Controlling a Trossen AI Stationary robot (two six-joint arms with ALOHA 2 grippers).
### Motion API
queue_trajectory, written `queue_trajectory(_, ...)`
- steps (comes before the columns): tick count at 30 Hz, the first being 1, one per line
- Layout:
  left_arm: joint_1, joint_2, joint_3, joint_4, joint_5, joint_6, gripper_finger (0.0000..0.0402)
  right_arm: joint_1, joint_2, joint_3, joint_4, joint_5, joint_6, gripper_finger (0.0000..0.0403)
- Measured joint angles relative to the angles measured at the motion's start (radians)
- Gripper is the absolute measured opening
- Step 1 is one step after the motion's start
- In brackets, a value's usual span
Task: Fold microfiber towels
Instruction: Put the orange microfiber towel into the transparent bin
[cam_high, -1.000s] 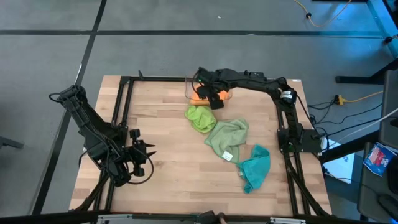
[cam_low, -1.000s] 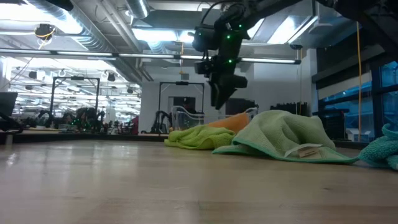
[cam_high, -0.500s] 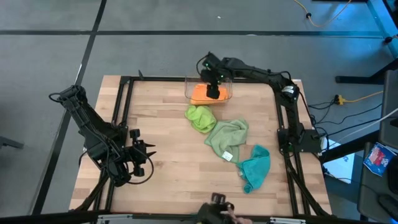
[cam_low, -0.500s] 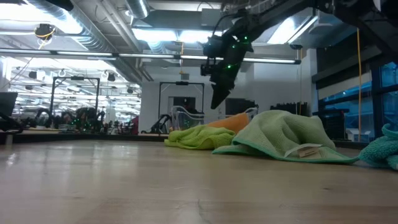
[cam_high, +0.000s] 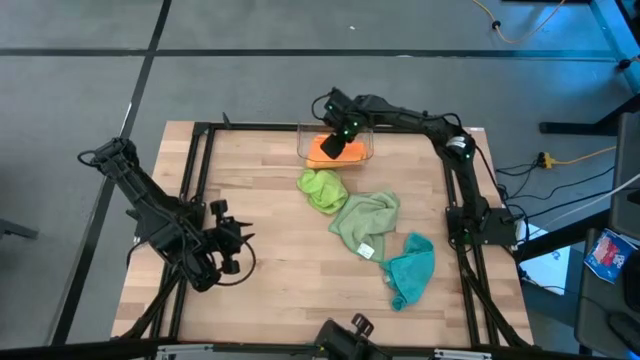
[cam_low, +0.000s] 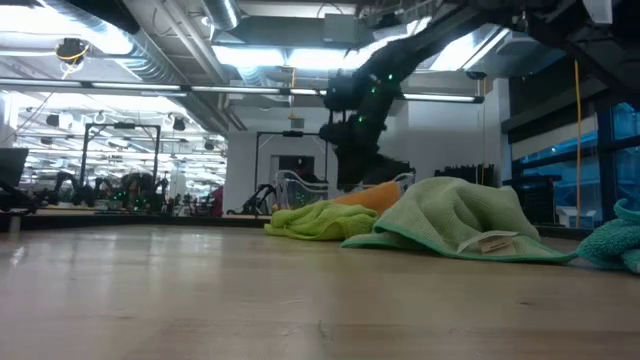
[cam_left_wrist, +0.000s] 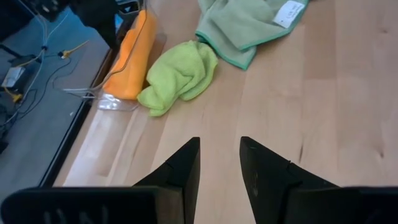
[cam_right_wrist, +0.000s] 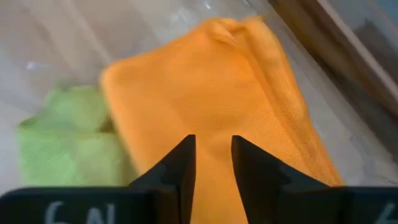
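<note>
Left gripper (cam_high: 240, 252) idles lower left of the tabletop (cam_high: 270, 230), fingers apart, empty. Towels look light, limp, grippy: pinch an edge or corner. Orange towel (cam_high: 330, 150) sits in the clear bin (cam_high: 304, 150), top centre; right gripper (cam_high: 333, 146) over it, narrow gap, not yet clamped. Bin walls crowd the pick. Lime towel (cam_high: 321, 188), sage towel (cam_high: 362, 224), teal towel (cam_high: 412, 268) trail toward lower right.
</note>
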Motion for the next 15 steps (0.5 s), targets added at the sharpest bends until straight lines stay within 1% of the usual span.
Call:
queue_trajectory(2,0.011,0.000,0.000,0.000,0.000,0.000,0.0105,-0.009,0.033,0.025,-0.008,0.000,0.028,0.0089)
queue_trajectory(4,0.021,0.000,0.000,-0.001,0.000,0.000,0.0105,-0.012,0.075,0.078,-0.047,-0.003,0.055,0.0077)
queue_trajectory(10,0.048,0.000,0.000,-0.029,0.000,0.000,0.0105,-0.010,0.199,0.299,-0.291,-0.006,0.047,0.0052)
queue_trajectory(13,0.055,0.000,0.000,-0.032,0.010,0.000,0.0105,-0.006,0.242,0.343,-0.358,-0.005,0.047,0.0048)
queue_trajectory(15,0.057,0.000,0.000,-0.032,0.020,0.000,0.0105,-0.001,0.260,0.347,-0.362,-0.004,0.047,0.0047)
